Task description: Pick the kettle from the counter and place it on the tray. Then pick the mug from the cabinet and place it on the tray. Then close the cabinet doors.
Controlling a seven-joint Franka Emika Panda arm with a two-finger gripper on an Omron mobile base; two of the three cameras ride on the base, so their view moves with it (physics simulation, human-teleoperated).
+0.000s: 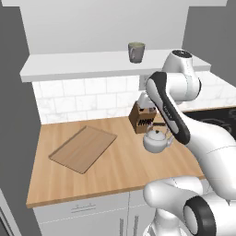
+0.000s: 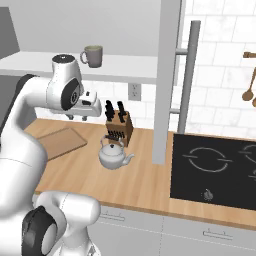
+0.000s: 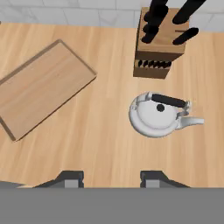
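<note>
White arm point(image 1: 173, 115) bent forward, jaws parted, holding nothing

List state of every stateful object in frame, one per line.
kettle: upright on the counter, lid on, not gripped
tray: flat on the counter, nothing on it
mug: upright on the cabinet shelf
cabinet door: open
knife block: upright behind the kettle, knives in
gripper: open, above the counter, holding nothing
</note>
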